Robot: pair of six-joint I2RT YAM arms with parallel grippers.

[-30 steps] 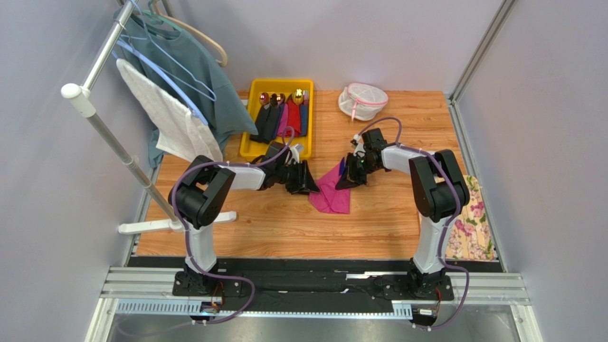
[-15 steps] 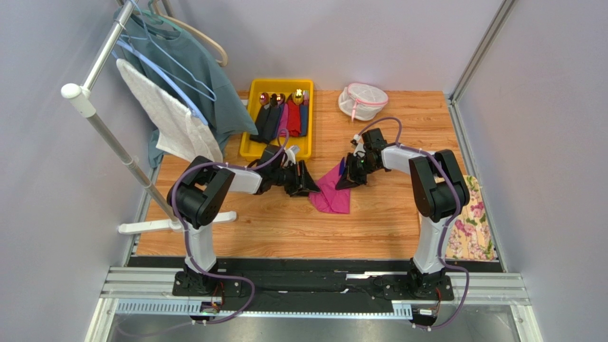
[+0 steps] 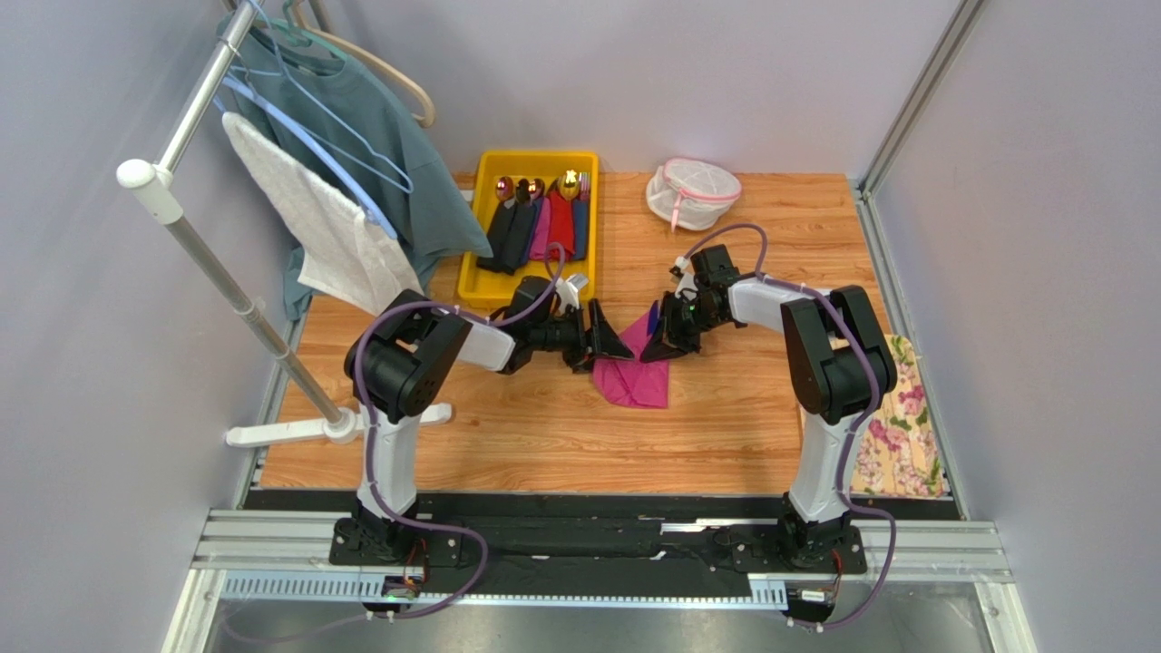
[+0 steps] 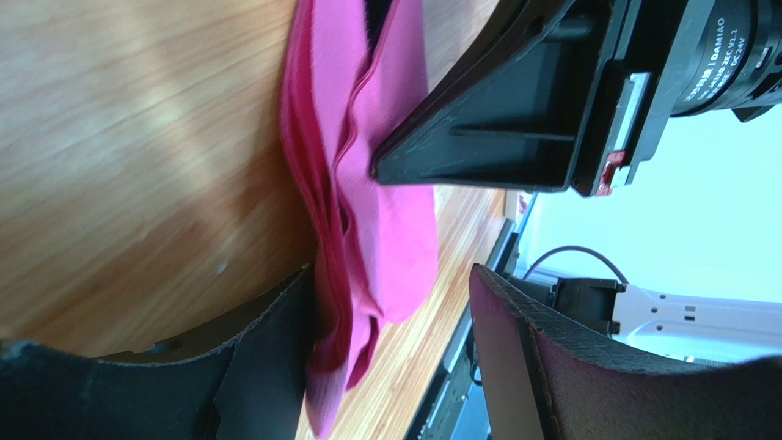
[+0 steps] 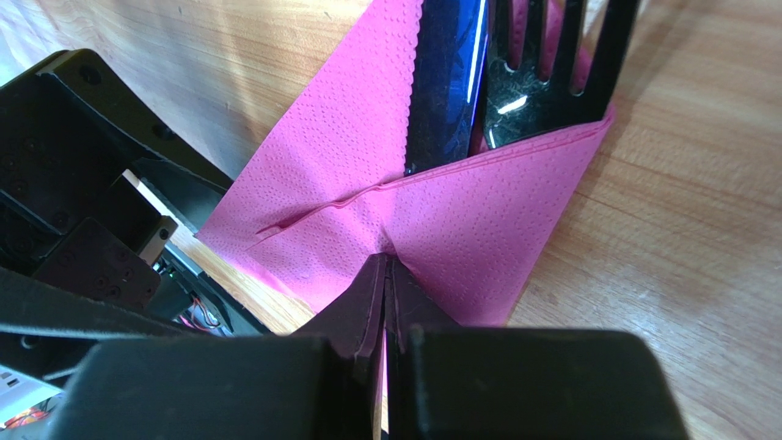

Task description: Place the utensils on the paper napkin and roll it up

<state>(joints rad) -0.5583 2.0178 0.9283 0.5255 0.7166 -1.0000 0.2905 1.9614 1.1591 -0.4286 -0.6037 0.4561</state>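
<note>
Mid-bench (image 3: 545,422), paper napkin (image 3: 635,376) lies folded over utensils (image 5: 514,96), fork tines sticking out. Right tool (image 5: 385,268) fully closed, tips touching napkin fold. Left tool (image 3: 608,343) jaws apart, straddling napkin edge, gripping nothing.

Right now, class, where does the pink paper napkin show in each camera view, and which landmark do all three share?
Top external: napkin mid-table, between left pincer and right pincer.
Left wrist: napkin centre, running top to bottom.
Right wrist: napkin centre, folded over the dark utensils.
Shared landmark: the wooden table.
</note>
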